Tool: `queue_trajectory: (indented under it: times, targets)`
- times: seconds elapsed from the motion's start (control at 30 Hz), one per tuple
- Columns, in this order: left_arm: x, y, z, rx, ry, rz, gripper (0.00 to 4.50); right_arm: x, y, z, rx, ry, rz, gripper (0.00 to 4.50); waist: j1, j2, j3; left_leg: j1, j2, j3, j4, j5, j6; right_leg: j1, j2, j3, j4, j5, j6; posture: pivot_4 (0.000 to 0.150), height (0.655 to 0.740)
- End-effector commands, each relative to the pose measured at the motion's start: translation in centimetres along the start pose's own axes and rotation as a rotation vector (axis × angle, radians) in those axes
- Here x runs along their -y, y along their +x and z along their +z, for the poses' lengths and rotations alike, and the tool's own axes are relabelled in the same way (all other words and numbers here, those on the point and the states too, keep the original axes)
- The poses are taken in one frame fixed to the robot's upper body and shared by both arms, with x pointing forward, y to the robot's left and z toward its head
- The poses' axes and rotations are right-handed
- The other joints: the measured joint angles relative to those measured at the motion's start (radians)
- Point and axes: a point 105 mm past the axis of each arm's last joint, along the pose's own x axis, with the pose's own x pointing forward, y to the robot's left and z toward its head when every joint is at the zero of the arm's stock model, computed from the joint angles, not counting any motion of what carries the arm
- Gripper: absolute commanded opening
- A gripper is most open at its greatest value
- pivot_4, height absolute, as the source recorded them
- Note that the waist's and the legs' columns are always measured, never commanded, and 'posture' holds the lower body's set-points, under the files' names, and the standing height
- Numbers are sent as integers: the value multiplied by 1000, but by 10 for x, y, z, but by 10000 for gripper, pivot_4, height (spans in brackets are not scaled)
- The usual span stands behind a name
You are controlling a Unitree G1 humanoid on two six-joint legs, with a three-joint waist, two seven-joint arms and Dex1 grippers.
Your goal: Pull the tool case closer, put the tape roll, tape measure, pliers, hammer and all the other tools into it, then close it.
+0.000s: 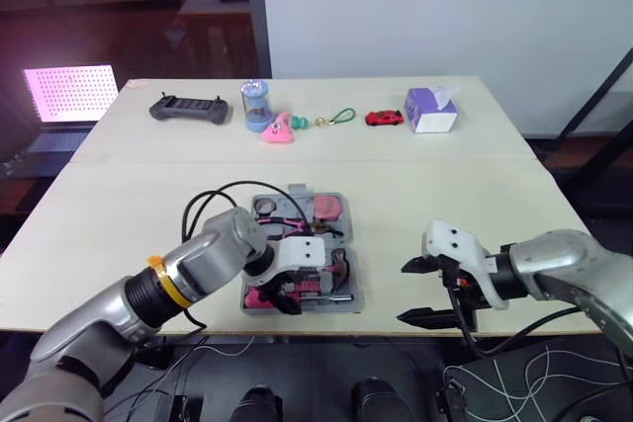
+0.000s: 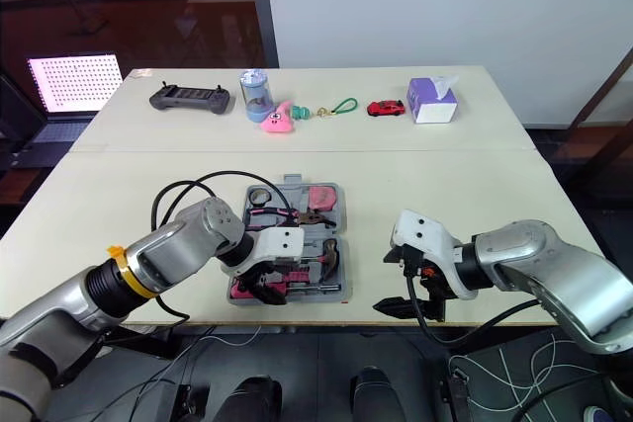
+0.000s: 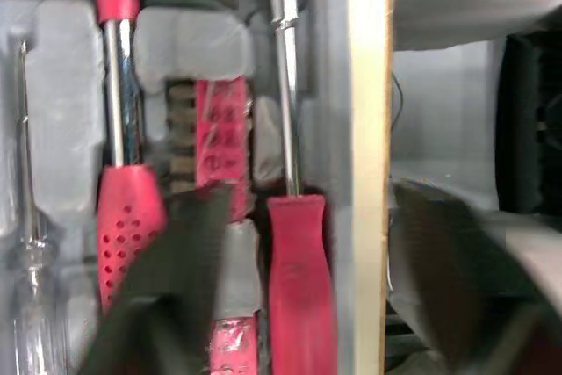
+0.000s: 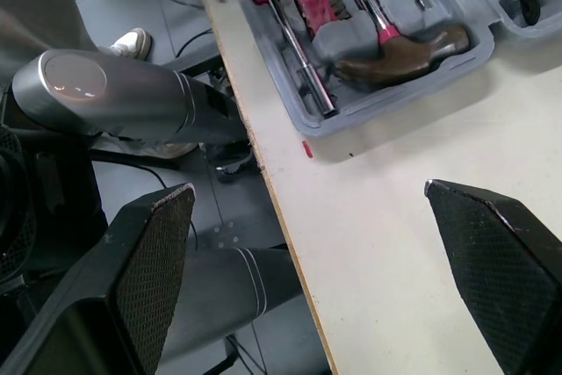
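Straddling the tool case's [image 4: 369, 94] near rim, left fingers [image 3: 176, 287] spread apart; right fingers [image 4: 149, 261] wide open nearby.

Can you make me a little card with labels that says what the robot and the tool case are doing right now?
Tool case: open, near the front edge of the table
Inside it: hammer, screwdriver, other tools
Left end effector: open, over the case's near part
Right end effector: open, empty, at the table edge right of the case
Far side of table: game controller, toy car, tissue box
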Motion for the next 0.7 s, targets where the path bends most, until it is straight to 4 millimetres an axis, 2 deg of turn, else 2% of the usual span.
queue_trajectory:
  times: [0.03,0.17,0.3,0.33,0.37,0.43,0.53,0.57,0.6,0.7]
  targets:
    - [-4,-25,11,90,25,29,44475,-3,0,8,24,-35,20,45000,-1,0,0,0,0,0,0,0,0,0,0,0,0,0,0,1500,7400]
    - [-9,-45,17,236,37,45,44475,-3,2,8,21,-39,29,45000,0,0,0,0,0,0,0,0,0,0,0,0,0,0,0,1500,7400]
    - [-11,-51,13,351,67,56,44475,-2,3,10,24,-50,38,45000,-1,0,0,0,0,0,0,0,0,0,0,0,0,0,0,1500,7400]
    - [-11,-50,9,350,90,65,38723,-1,3,11,25,-52,39,45000,0,0,0,0,0,0,0,0,0,0,0,0,0,0,0,1500,7400]
    - [-11,-44,-2,311,140,76,35750,-1,4,12,27,-56,41,45000,0,0,0,0,0,0,0,0,0,0,0,0,0,0,0,1500,7400]
    - [-8,-35,-17,262,211,72,25412,1,5,14,35,-62,42,45000,-3,1,0,0,0,0,0,0,0,0,0,0,0,0,0,1500,7400]
    - [-7,-30,-15,341,202,66,10363,0,6,16,45,-64,52,45000,2,1,0,1,0,0,0,0,0,0,0,0,0,0,0,1500,7400]
    - [-7,-26,-15,373,192,73,4111,0,7,15,45,-63,55,45000,8,1,0,0,0,0,0,0,0,0,0,0,0,0,0,1500,7400]
    - [-7,-23,-15,393,184,79,781,0,7,15,46,-61,57,45000,12,1,0,-1,0,0,1,0,0,0,-1,0,0,0,0,1500,7400]
    - [-8,-14,-21,395,191,106,781,1,7,15,47,-58,57,45000,21,1,0,0,0,1,1,0,0,0,-1,0,0,0,0,1500,7400]
